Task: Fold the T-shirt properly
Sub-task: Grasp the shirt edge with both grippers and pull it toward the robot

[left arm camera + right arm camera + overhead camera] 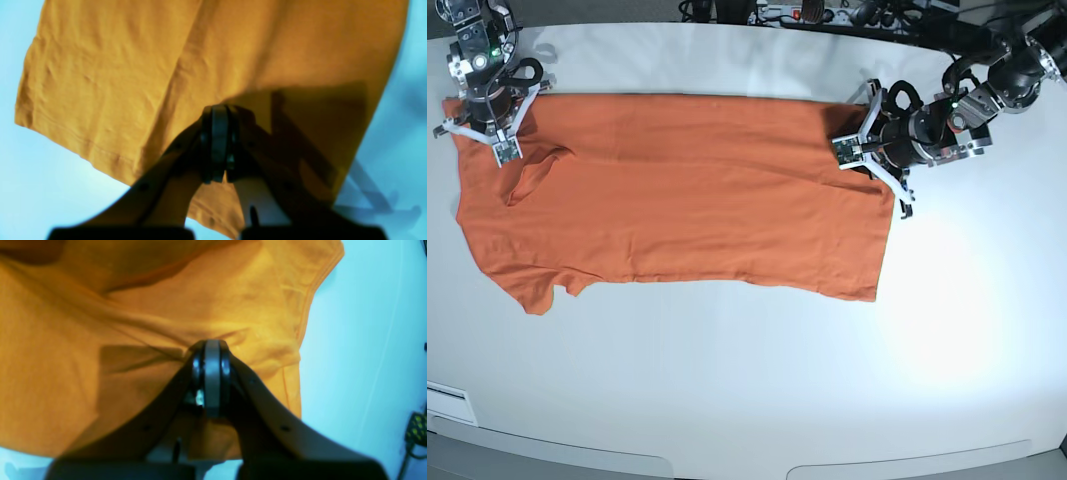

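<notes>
Orange T-shirt [677, 190] is held up lengthwise left-right, neckline end left, each end pinched by left gripper [845, 150] and right gripper [505, 152].

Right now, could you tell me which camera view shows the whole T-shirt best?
The base view: the T-shirt is held up spread between the grippers, most of its edges visible. The wrist views show only close patches beside the left gripper and right gripper.

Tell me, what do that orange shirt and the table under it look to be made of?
The T-shirt looks like thin, soft knit fabric, likely cotton: matte, finely wrinkled, with stitched hems, puckering where the jaws pinch it. The table seems a smooth, hard, white surface, slightly glossy, since it reflects a bright light patch.
</notes>
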`<state>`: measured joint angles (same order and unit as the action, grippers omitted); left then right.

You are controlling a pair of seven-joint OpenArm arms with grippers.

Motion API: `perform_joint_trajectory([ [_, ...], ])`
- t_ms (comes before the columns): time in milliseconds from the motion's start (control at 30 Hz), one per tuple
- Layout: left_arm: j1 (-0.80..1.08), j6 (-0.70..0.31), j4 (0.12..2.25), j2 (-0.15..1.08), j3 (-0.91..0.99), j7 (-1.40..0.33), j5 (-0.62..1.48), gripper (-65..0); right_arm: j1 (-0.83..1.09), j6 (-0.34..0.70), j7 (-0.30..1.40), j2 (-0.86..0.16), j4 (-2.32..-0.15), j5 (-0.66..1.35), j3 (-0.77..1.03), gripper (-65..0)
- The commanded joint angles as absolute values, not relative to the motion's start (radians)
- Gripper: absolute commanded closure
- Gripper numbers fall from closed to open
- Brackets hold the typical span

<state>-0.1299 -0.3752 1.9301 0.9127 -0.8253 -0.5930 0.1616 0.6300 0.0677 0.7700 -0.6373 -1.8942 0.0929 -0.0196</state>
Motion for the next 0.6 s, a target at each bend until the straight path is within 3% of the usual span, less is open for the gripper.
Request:
perform_joint_trajectory([
  [0,-0.121,-0.400,1.942,0.949,-0.828,-0.641,0.167,0.0,0.696,0.121,0.910,-0.632,-1.890,0.167,-0.038,0.0],
  [267,-0.049,-0.389,2.052,1.034,-0.828,-0.664,0.162,0.0,0.880,0.055,0.911,-0.632,-2.006,0.060,-0.038,0.0],
  [567,0.034,-0.354,2.126,1.072,-0.828,-0.690,0.081,0.0,0.945,0.017,0.937,-0.629,-2.045,-0.009,-0.038,0.0],
])
